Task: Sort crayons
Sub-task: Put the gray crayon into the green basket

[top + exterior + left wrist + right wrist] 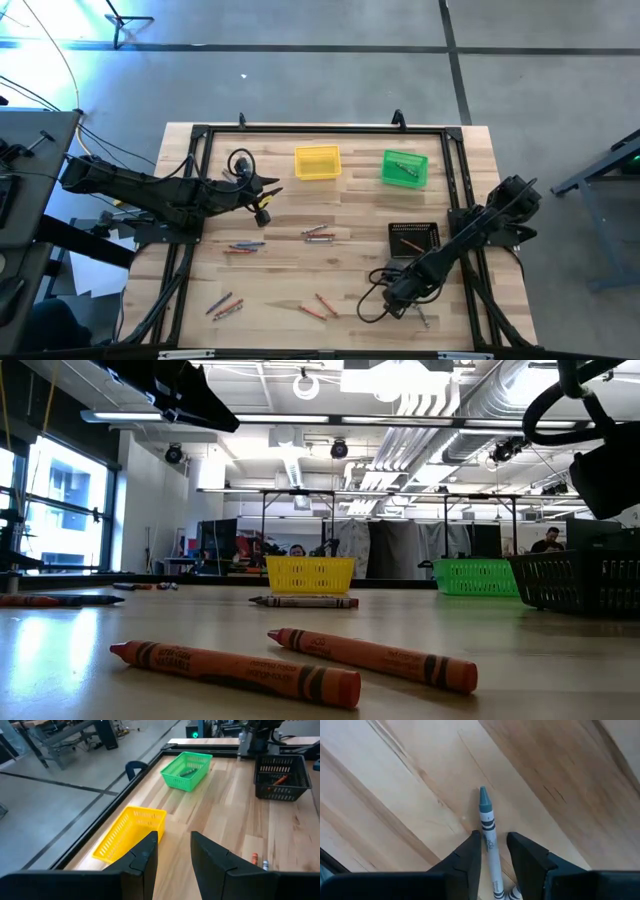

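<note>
Lab/workshop: exposed ceiling ducts (470, 405), concrete floor (300, 90), equipment racks (300, 520).

Table (460, 200): wooden top, bare between its scattered items.
Obstacles, far side: yellow bin (317, 163) and green bin (404, 168), apart, with a clear lane between them.
Right of centre: black bin (413, 239), right arm (470, 240) close alongside.
Left: left arm (150, 190) reaching inward.
Crayons (319, 233): loose clusters mid-table and near edge, open wood between them.
</note>
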Motion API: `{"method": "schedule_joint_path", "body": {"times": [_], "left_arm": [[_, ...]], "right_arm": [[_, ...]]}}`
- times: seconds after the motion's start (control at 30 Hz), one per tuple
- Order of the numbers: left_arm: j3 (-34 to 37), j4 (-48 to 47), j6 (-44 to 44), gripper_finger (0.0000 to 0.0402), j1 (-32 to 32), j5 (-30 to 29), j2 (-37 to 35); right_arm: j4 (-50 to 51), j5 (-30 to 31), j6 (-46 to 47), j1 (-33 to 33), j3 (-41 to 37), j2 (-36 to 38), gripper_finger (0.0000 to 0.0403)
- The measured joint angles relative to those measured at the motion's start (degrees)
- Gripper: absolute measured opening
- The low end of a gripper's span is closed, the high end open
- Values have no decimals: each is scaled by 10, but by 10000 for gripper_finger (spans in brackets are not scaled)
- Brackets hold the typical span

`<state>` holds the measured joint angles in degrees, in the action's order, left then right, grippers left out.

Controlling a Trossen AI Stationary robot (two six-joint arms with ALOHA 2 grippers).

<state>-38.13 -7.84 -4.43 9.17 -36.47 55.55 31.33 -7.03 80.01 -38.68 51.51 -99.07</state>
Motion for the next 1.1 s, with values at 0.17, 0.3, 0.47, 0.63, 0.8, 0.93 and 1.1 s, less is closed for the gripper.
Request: {"method": "schedule_joint_path", "body": {"times": [0.17,0.3,0.47,0.63,0.8,0.93,1.1], "left_arm": [[0,0,0,101,0,0,0],[0,-1,-3,101,0,0,0],[0,-1,-10,101,0,0,0],[0,-1,-16,101,0,0,0],[0,-1,-20,101,4,0,0],[0,-2,-20,101,11,0,0],[0,-2,-20,101,19,1,0]], "right_arm": [[3,-3,12,0,-1,-1,29],[-3,-22,11,1,-1,-1,10],[1,-33,-13,5,22,7,4],[44,58,-76,27,70,56,3],[140,176,-144,68,118,107,2],[211,247,-212,118,145,140,1],[265,293,-298,201,152,182,1]]}}
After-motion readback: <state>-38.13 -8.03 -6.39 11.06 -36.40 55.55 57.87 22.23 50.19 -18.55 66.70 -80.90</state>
